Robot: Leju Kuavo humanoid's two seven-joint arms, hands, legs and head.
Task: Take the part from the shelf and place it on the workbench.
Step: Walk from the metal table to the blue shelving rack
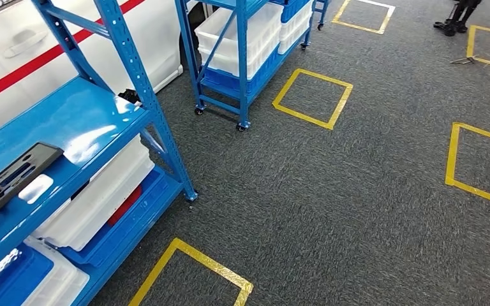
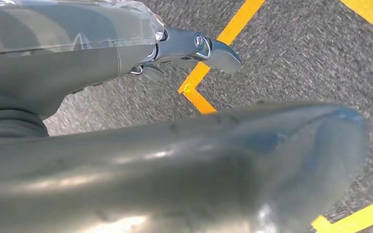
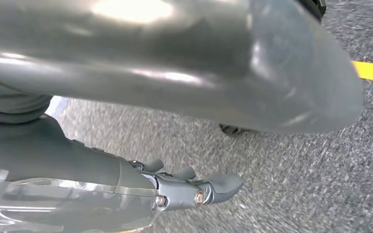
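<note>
The part (image 1: 9, 178) is a flat dark grey panel with slots, lying on the top board of the blue shelf (image 1: 83, 121) at the left of the head view, partly cut by the picture's edge. My left hand (image 2: 184, 160) hangs over the grey carpet, its thick thumb and darker fingers (image 2: 209, 51) apart and holding nothing. My right hand (image 3: 175, 58) hangs the same way over the carpet, its fingers (image 3: 209, 189) stretched out with nothing in them.
White bins (image 1: 102, 197) and a blue bin (image 1: 13, 280) fill the shelf's lower levels. A second blue shelf on wheels (image 1: 242, 70) with white bins stands further back. Yellow tape squares (image 1: 312, 95) mark the carpet. A white surface with a red stripe (image 1: 38, 57) lies behind the shelf.
</note>
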